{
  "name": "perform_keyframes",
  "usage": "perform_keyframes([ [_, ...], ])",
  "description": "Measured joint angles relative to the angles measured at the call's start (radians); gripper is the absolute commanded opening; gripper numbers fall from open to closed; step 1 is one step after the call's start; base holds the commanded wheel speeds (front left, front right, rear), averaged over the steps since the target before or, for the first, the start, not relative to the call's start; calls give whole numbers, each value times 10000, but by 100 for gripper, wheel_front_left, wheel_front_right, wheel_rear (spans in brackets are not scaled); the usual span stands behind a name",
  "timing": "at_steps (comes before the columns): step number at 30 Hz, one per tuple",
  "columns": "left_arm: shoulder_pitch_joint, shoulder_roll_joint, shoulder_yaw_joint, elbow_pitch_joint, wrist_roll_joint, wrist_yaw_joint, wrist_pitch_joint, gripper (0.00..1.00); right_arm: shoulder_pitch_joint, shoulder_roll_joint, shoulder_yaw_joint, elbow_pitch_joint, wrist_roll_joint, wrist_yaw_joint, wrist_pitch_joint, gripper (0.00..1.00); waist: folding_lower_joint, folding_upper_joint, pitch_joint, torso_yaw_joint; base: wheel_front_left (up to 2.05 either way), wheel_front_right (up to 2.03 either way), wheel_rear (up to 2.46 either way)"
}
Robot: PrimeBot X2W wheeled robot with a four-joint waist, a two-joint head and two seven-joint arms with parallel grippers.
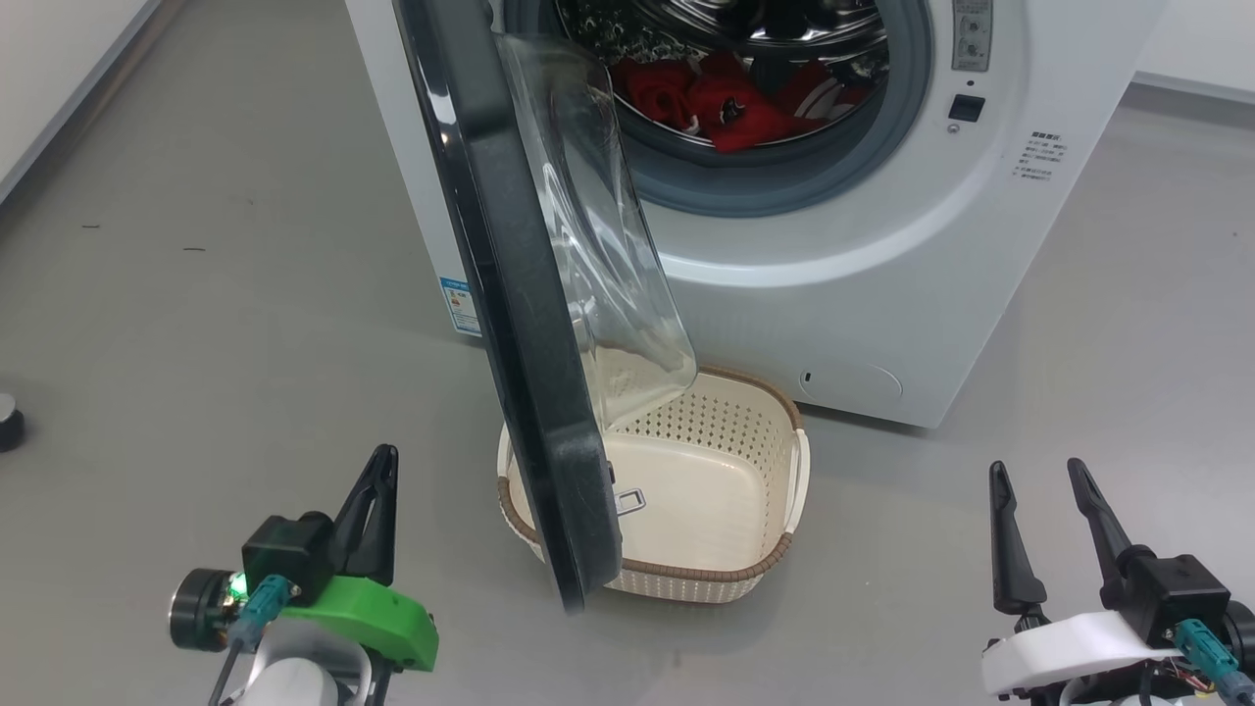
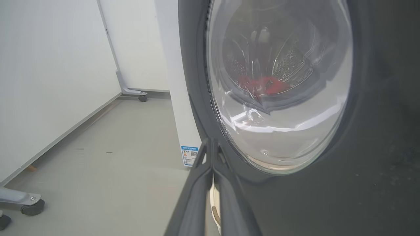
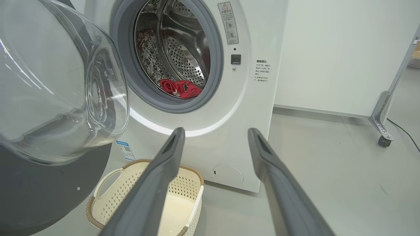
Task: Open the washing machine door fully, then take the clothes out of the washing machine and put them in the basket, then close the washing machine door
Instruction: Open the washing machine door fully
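Progress is slight: the round black-rimmed glass door stands half-swung from the big white front-loading washing machine. Bright red clothes lie in its drum, and the cream perforated plastic basket before it is bare. The left hand is pinched closed on nothing; the right hand is spread wide.

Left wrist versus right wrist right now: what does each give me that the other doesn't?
Left wrist: the washing machine door from outside, the left gripper shut. Right wrist: the washing machine with its mouth seen directly, the basket with its perforated inside, the right gripper open. Both: the red clothes in the drum, the blue label.
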Motion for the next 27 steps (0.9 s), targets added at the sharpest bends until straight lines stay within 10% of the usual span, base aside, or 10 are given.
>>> perform_keyframes([
  [15, -812, 6, 351, -4115, 140, -2, -48, 0, 52, 94, -167, 17, -261, 230, 2, 100, 0, 0, -164, 231, 0, 0, 0],
  [27, -965, 29, -2057, -6418, -324, -769, -58, 0, 49, 171, -173, 65, -372, 472, 2, 100, 0, 0, -188, 212, 0, 0, 0],
])
